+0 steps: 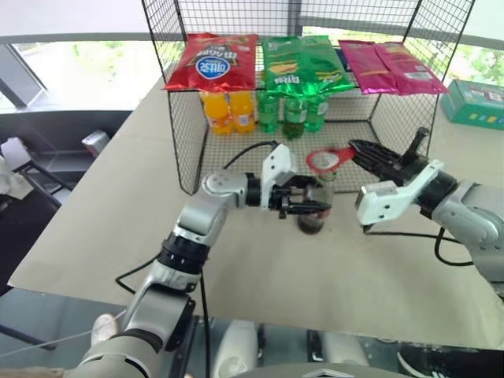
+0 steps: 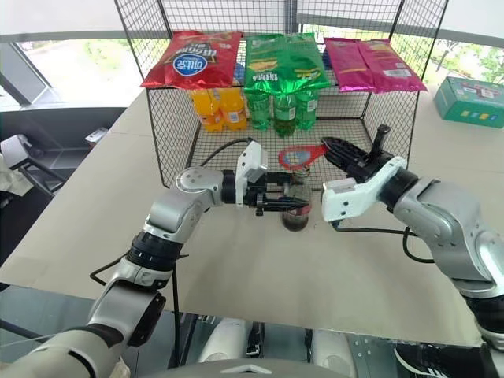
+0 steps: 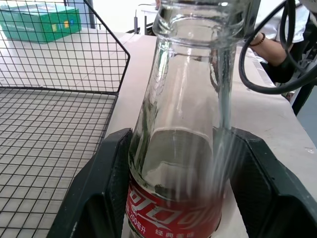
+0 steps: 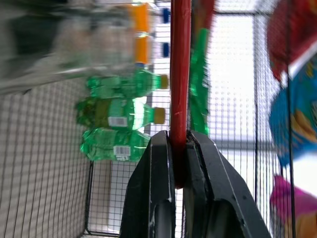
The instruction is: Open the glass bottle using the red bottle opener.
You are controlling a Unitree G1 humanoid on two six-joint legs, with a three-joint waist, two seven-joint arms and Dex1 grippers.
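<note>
The glass bottle (image 1: 313,220) stands upright on the table in front of the wire rack, clear, with a red label and dark liquid low down. My left gripper (image 1: 317,203) is shut on its body from the left; in the left wrist view the bottle (image 3: 183,148) sits between both black fingers (image 3: 106,188). My right gripper (image 1: 357,149) comes in from the right, shut on the handle of the red bottle opener (image 1: 324,161). The opener's ring head sits just above the bottle's top. The right wrist view shows the red handle (image 4: 180,74) pinched between the fingers.
A wire rack (image 1: 183,118) stands right behind the bottle, with orange bottles (image 1: 228,112) and green bottles (image 1: 293,114) inside and snack bags (image 1: 213,61) on top. A green box (image 1: 476,104) lies at the far right. A black cable (image 1: 449,252) trails under the right arm.
</note>
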